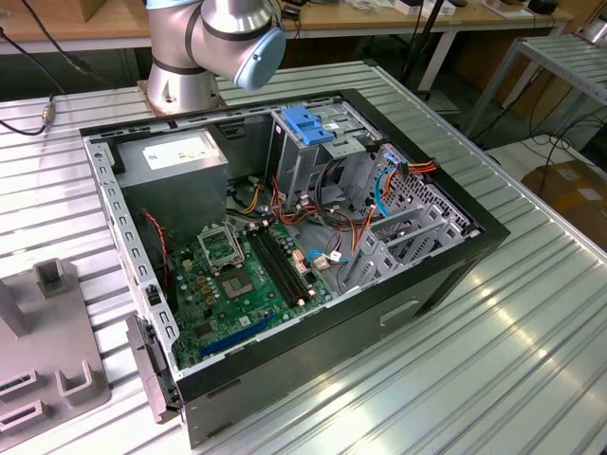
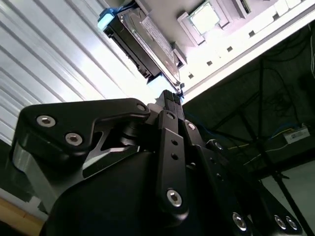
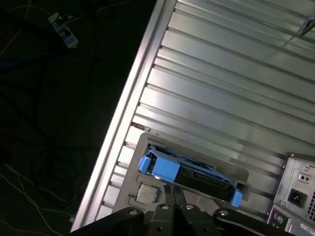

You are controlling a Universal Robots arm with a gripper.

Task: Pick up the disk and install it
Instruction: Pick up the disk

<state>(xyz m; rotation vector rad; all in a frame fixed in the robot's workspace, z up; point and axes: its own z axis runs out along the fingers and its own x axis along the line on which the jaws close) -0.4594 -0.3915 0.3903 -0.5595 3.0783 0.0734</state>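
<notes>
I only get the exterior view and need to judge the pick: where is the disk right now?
Observer: In the first wrist view the disk sits in a grey holder on the ribbed table, near the table's edge.
Operator: Is it gripped?
Observer: No. In both wrist views the gripper has its fingers together, empty, close to the disk.
Operator: Anything else in the holder?
Observer: A square silver chip beside the disk.

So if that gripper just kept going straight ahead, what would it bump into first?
Most likely the disk, which stands on edge in its grey holder just beyond the shut gripper. The depth of the gap between them is hard to judge.
</notes>
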